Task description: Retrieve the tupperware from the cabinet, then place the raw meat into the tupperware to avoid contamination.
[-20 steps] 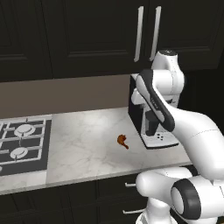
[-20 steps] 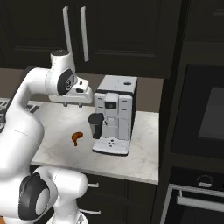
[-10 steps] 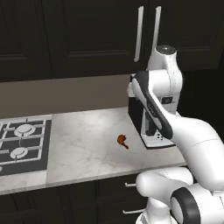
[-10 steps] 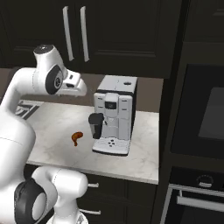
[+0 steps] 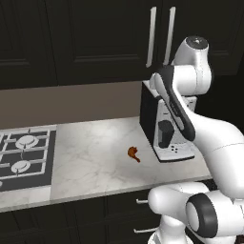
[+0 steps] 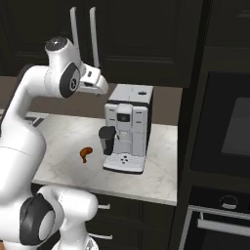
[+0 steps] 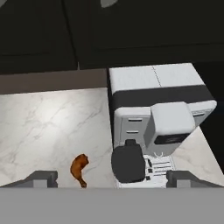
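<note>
The stove sits at the left of the tabletop. The raw meat lies just beside the coffee machine, untouched. Over the last second the arm has lifted and its jaws have spread wide, holding nothing. The cabinet looks shut, so fetching the tupperware likely comes first.

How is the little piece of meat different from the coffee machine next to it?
The raw meat is tiny and reddish-brown; the coffee machine is big, white and black. The raw meat lies flat on the marble counter; the coffee machine stands upright. The raw meat is drumstick-shaped; the coffee machine is boxy. Both sit on the counter, apart from each other.
</note>
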Controlling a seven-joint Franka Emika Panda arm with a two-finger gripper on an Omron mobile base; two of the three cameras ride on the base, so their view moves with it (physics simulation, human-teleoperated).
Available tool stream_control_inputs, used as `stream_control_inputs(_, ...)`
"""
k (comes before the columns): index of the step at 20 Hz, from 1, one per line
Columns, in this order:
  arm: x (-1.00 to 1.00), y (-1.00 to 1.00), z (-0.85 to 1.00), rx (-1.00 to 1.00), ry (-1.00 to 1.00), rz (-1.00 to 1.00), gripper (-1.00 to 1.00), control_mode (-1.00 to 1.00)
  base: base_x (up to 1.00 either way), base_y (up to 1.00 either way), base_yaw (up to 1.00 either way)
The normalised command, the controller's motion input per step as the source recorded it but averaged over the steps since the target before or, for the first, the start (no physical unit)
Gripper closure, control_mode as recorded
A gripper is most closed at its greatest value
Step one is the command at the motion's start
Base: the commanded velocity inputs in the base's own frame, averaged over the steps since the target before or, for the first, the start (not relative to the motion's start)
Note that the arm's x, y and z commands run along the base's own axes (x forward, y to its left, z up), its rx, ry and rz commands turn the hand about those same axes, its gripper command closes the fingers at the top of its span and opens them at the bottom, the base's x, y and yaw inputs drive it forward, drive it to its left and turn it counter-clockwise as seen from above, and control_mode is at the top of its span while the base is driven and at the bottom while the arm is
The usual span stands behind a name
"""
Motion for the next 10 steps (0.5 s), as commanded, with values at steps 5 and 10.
stream_control_inputs(5,0.25,-0.24,0.71,0.02,-0.20,0.04,-1.00,-1.00,0.00,0.00,0.00)
stream_control_inputs(10,0.19,-0.01,0.55,-0.06,-0.22,-0.04,-1.00,-1.00,0.00,0.00,0.00)
